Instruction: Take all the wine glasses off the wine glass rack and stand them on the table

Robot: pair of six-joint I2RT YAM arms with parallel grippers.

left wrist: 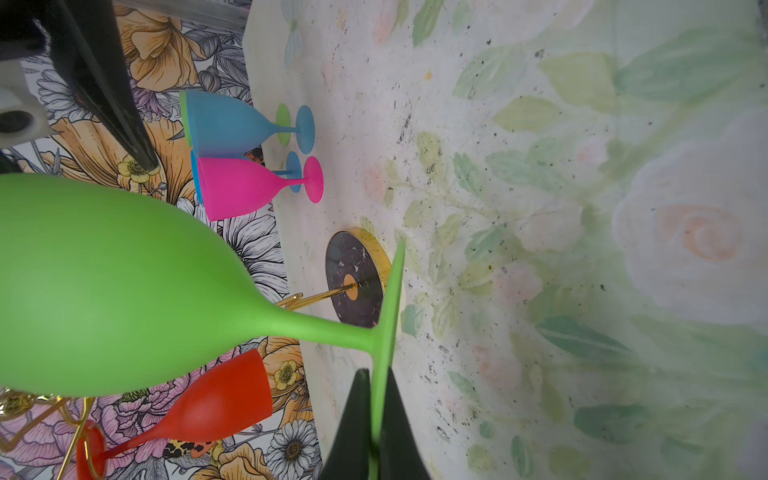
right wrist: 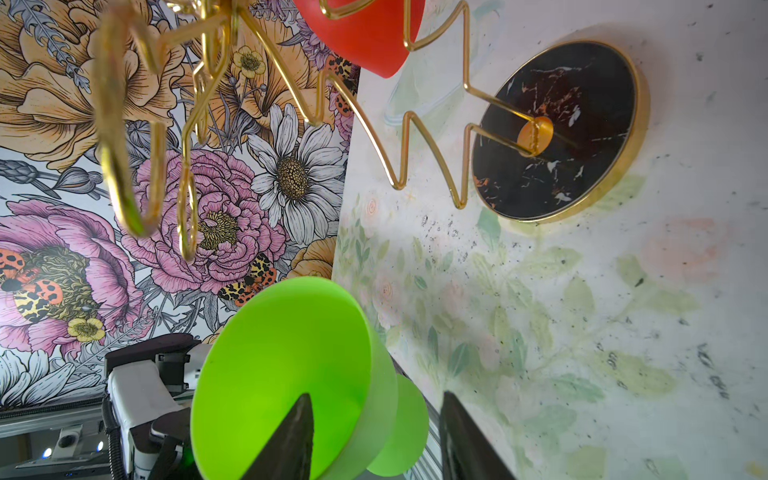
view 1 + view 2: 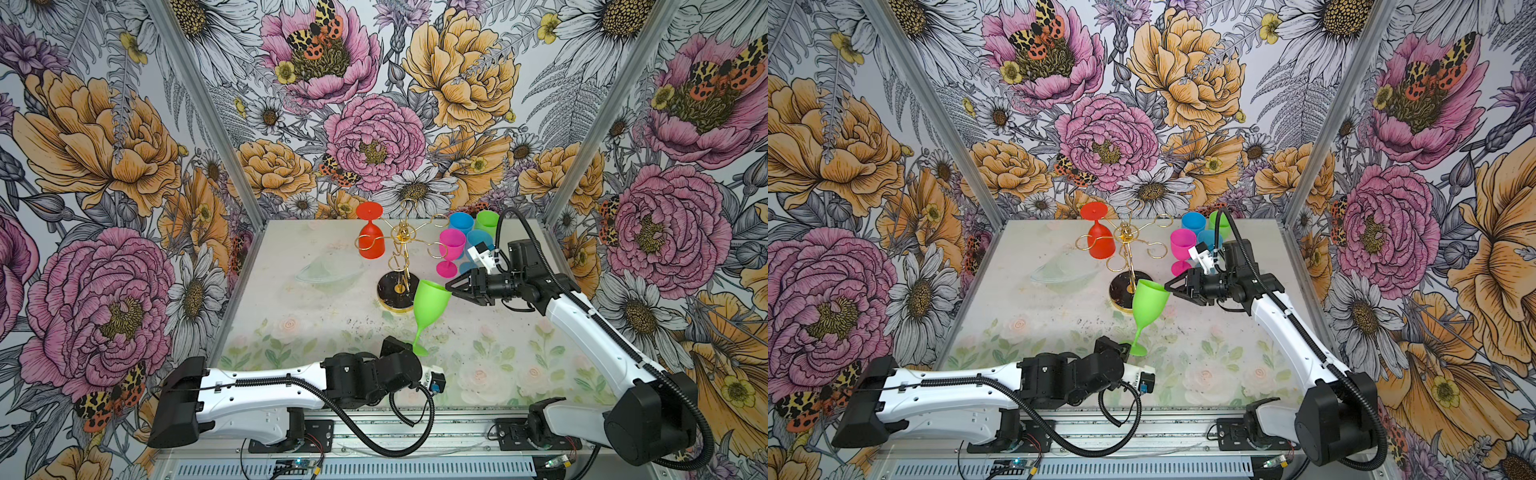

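Six wine glasses are counted, along with one wine glass rack (image 3: 401,237) and two grippers. At the left, one red wine glass (image 3: 371,245) is hung upside down by its foot from a curled hook of the rack, a thin gold wire stand on a round black marble-like base with a gold rim. Just right of that base, one lime-green wine glass (image 3: 432,301) is held off the rack, tilted, with its matte bowl uppermost. Its foot is pinched edge-on between the closed fingers of the left gripper (image 1: 376,374). Its rim is straddled by the right gripper (image 3: 449,286), whose jaws stand apart, one finger inside the bowl and one outside. Further right, four glasses are stood upright together: one pink glass (image 3: 452,245), two blue glasses (image 3: 462,221) and one second green glass (image 3: 487,220).
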